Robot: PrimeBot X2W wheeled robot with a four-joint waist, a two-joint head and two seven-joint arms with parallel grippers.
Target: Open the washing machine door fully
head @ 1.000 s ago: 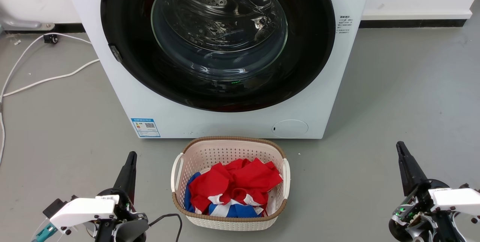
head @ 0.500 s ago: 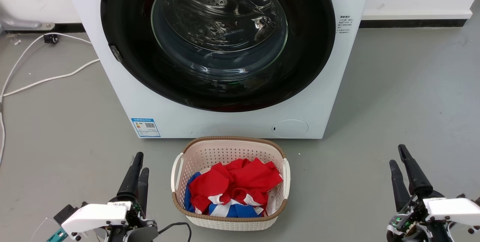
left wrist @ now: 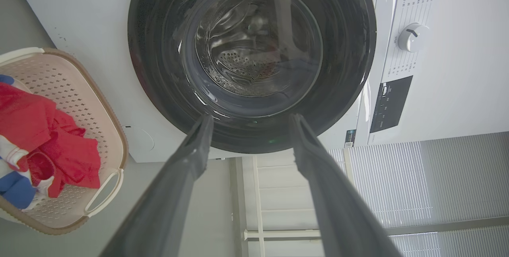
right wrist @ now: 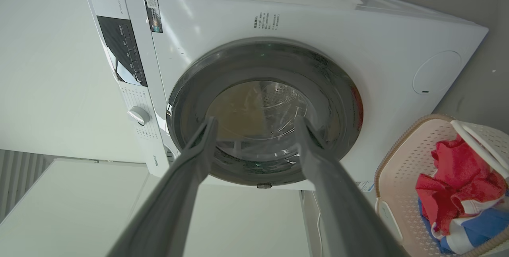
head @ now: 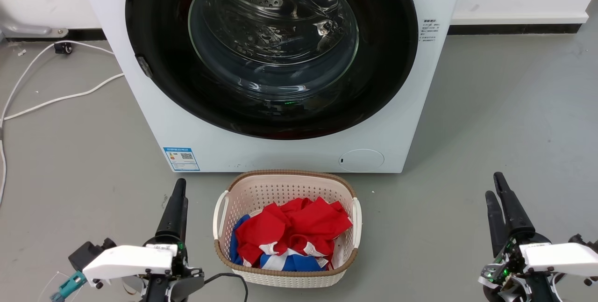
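The washing machine door [head: 271, 49] sits shut and flush against the front of the washing machine [head: 154, 105], straight ahead of the robot and well apart from both arms. A small dark tab shows on its left edge in the head view; whether that is the catch or the hinge I cannot tell, and a wrong guess there is the first risk, since pulling on the hinge side gets nothing but strain.

The black ring and the bulging glass are glossy and rounded, so fingers that press on the face instead of hooking behind the edge will likely slide off. The door also probably needs a firm tug to unlatch, and a weak hold could slip before it gives.

The left gripper [left wrist: 248, 123] hangs low at the left with its fingers spread apart and empty. The right gripper [right wrist: 254, 125] waits low at the right, likewise spread and holding nothing.

A laundry basket [head: 219, 213] full of red and blue clothes [head: 292, 227] stands on the floor touching or just beside the machine's base, directly under the door. An arm reaching low could knock it, though the door itself looks high enough to swing over it. White cables [head: 56, 98] lie on the floor to the left, near where the base might roll.
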